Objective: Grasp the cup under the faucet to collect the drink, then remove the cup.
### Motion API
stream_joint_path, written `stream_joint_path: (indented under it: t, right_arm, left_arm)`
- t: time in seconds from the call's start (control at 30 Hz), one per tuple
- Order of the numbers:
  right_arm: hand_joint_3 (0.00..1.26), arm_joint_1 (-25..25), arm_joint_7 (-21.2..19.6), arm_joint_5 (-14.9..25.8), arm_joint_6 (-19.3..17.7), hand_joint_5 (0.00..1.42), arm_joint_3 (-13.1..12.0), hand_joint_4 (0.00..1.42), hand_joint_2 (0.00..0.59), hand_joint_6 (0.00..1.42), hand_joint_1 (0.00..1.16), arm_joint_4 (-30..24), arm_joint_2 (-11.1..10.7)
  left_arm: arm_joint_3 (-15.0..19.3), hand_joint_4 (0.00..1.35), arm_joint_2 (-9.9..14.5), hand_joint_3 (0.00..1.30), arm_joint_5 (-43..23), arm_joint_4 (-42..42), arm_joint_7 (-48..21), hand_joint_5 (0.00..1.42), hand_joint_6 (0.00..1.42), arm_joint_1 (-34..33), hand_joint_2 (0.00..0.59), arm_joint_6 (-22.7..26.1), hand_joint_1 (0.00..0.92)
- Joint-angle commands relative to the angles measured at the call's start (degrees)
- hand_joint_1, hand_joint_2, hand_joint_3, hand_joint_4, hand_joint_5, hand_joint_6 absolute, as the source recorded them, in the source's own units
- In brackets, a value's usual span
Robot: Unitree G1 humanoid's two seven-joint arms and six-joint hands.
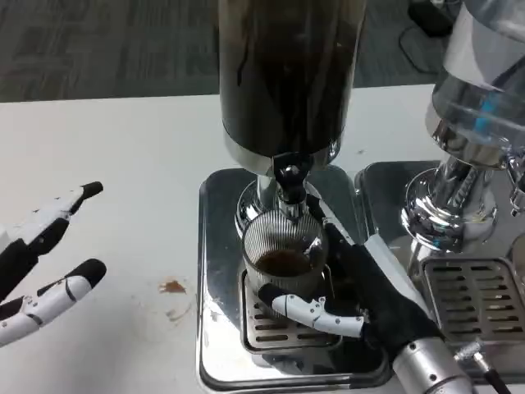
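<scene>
A ribbed clear glass cup (285, 253) stands on the drip grate (271, 328) right under the black faucet (290, 187) of the dark drink dispenser (287, 74). Brown drink fills its lower part. My right hand (349, 283) wraps around the cup from the right, with a white finger curled across its front base and the black palm against its right side. My left hand (41, 263) hovers over the bare table at the far left, fingers spread, holding nothing.
The dispenser stands on a shiny steel tray (215, 246). A second dispenser (476, 107) with its own tray and grate (472, 295) stands at the right. A small brown spill (172, 287) marks the white table left of the tray.
</scene>
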Motion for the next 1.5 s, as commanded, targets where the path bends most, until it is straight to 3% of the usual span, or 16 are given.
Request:
stream_joint_path:
  t: [0.03, 0.4, 0.67, 0.93, 1.2, 1.5]
  right_arm:
    - [0.0, 0.7, -0.7, 0.8, -1.2, 0.0, 0.6, 0.0, 0.16, 0.11, 0.75, 1.4, 0.9]
    - [0.0, 0.2, -0.9, 2.2, -2.5, 0.07, 1.0, 0.03, 0.15, 0.25, 0.78, 3.1, 1.7]
    - [0.0, -0.6, -0.3, 2.8, -2.9, 0.2, 1.1, 0.1, 0.142, 0.49, 0.81, 4.3, 1.8]
    - [0.0, -1.5, -1.4, 2.5, -3.8, 0.28, 1.0, 0.17, 0.138, 0.53, 0.84, 5.7, 2.4]
    - [0.16, -1.3, -3.7, 1.4, -4.5, 0.41, 1.1, 0.3, 0.151, 0.61, 0.88, 5.5, 2.6]
    - [0.26, -0.6, -6.4, 0.3, -5.4, 0.51, 1.3, 0.39, 0.16, 0.67, 0.9, 5.2, 2.9]
  left_arm:
    - [0.2, 0.0, 1.1, 0.02, -1.3, 0.3, -1.0, 0.0, 0.0, 0.9, 0.245, 0.1, 0.0]
    - [0.3, 0.0, 1.4, 0.03, -2.1, 0.0, -1.2, 0.0, 0.0, 1.3, 0.246, 0.6, 0.0]
    - [0.3, 0.0, 1.3, 0.05, -2.3, -0.3, -1.2, 0.0, 0.0, 1.8, 0.255, 0.8, 0.0]
    - [0.9, 0.0, 1.0, 0.05, -2.3, -1.6, -0.7, 0.0, 0.0, 3.0, 0.255, 1.4, 0.0]
    - [1.4, 0.0, 0.7, 0.06, -2.2, -2.7, -0.4, 0.0, 0.0, 3.8, 0.255, 2.1, 0.0]
    - [1.4, 0.0, 0.5, 0.06, -2.2, -2.8, -0.4, 0.0, 0.0, 3.7, 0.251, 2.4, 0.0]
